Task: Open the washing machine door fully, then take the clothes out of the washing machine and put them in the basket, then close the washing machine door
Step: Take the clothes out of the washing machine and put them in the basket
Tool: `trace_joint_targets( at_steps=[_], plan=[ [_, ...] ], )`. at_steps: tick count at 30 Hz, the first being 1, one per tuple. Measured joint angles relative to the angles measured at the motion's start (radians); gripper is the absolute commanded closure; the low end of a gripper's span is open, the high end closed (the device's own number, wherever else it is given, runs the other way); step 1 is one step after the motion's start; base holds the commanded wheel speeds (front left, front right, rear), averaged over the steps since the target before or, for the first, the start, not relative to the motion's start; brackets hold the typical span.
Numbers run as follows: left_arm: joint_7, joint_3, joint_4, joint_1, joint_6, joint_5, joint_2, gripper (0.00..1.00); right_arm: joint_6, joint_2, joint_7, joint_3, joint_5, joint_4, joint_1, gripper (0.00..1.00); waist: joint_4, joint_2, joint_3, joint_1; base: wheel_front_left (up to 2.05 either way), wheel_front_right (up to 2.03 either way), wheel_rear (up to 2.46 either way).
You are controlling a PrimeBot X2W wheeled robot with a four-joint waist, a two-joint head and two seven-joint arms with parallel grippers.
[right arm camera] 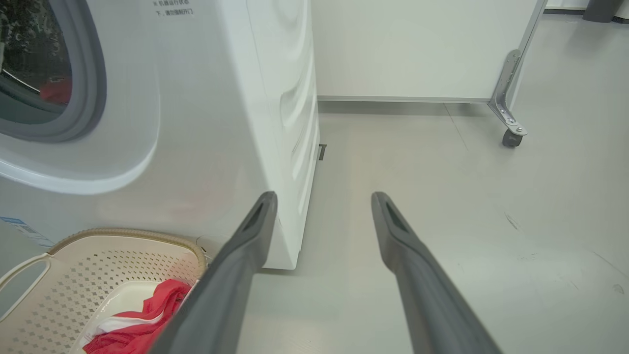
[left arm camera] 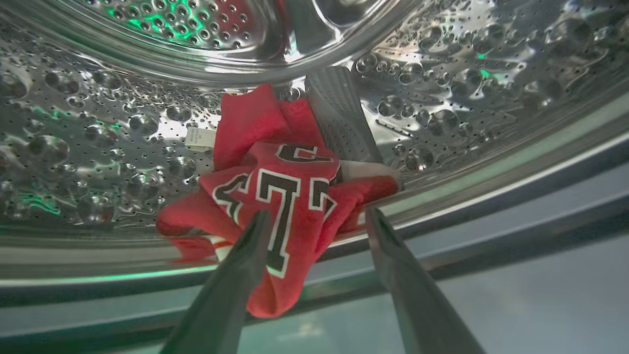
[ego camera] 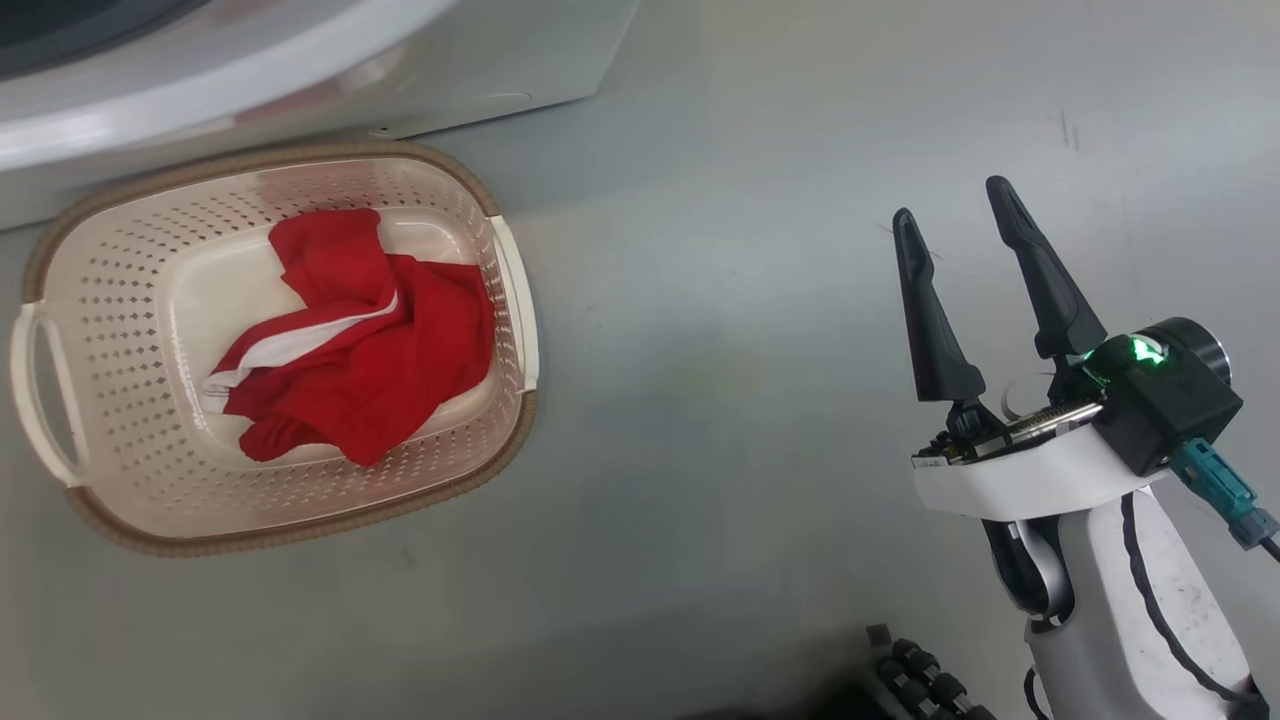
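Pale grey floor (ego camera: 760, 300), basket (ego camera: 100, 270) and washing machine (right arm camera: 221, 123) standing on it

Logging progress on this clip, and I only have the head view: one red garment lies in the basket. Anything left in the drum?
Observer: Yes, the left wrist view shows a red garment with black numerals draped over the front lip of the drum.
Operator: Has the left gripper got it?
Observer: Not yet; the left gripper is open, its fingers straddling a fold.
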Motion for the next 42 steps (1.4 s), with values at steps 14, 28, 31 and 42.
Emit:
trace_joint_targets(
  at_steps=[14,28,31,42],
  plan=[
    [0.094,0.019,0.065,-0.093,0.009,0.044,0.081,0.0,0.001,0.007,0.0,0.002,0.03,0.007,-0.043,0.0,-0.075,0.0,0.082,0.0,0.0,0.0,0.0],
    [0.055,0.005,0.074,-0.135,0.014,0.051,0.087,1.0,0.001,0.007,0.0,-0.01,0.033,0.009,-0.067,0.0,-0.07,0.0,0.097,-0.0001,0.0,0.0,0.0],
    [0.015,0.0,0.064,-0.137,0.014,0.058,0.078,1.0,0.0,0.008,0.0,-0.025,0.033,0.008,-0.068,0.0,-0.062,0.0,0.097,0.0,0.0,0.0,0.0],
    [-0.186,0.041,0.023,-0.126,0.035,0.035,0.003,1.0,-0.001,0.008,0.0,-0.056,0.018,0.008,-0.07,0.0,-0.004,0.0,0.08,-0.0001,0.0,0.0,0.0]
  ],
)
